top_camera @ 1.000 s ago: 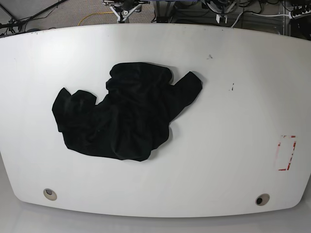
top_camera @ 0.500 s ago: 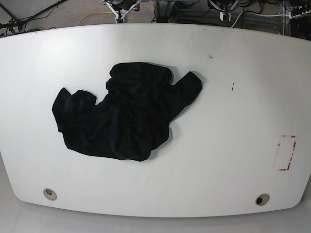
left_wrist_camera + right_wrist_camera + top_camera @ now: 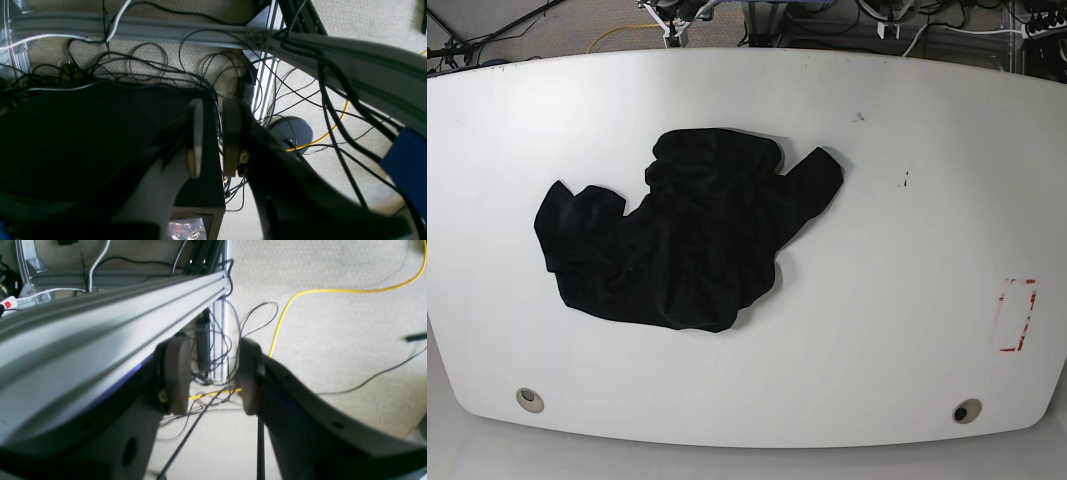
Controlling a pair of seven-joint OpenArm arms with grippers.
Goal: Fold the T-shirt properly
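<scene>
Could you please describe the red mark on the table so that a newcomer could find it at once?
Start from the large white curved table and leave the crumpled black cloth T-shirt left of centre. Near the right edge sits a small upright red rectangular outline, the only coloured marking, unlike the round holes along the front edge.

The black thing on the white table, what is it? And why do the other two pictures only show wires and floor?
That black heap is a T-shirt, lying crumpled on a big white table. A robot with two arms is meant to fold it. One picture is taken from above the table. The other two come from small cameras on the robot's wrists, each looking past its own claw. Both arms are pulled back off the table, so those cameras see carpet, cables and metal rails. The left claw has its two fingers close together with a thin gap. The right claw stands wider apart. Neither holds anything. The shirt has not been folded yet.
</scene>
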